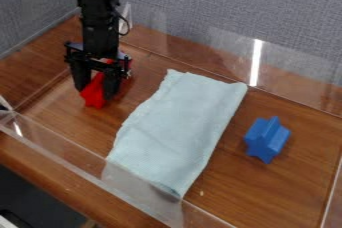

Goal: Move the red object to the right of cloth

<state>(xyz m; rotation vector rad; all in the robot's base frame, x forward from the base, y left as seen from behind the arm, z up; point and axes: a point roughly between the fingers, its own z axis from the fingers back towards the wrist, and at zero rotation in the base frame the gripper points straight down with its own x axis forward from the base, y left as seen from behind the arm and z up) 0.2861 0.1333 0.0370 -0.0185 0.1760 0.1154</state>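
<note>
Nearest the camera runs the front edge of a wooden table (54, 122), its brown top glossy and grained, with a dark gap below the edge at the bottom left. A low clear wall (80, 142) stands along that front edge and carries on round the sides and back, so the work area sits inside a see-through pen; the glare on the panels shows best at the back right.

Just behind the front wall lies the cloth (174, 127), pale light-blue and slightly rumpled, its long side running from the near middle up toward the back right. To its right, well apart from the arm, sits a blue notched block (266, 138) on bare wood.

Left of the cloth, and a little farther back, the red object (94, 94) rests low at the table, seen end-on between the black fingers of the gripper (99, 84). The gripper points straight down, and its jaws stand on either side of the red object, close against it; whether they actually clamp it cannot be told. The black arm (94, 17) rises upright above it.

Behind everything is a grey, finely textured wall (241, 2).
</note>
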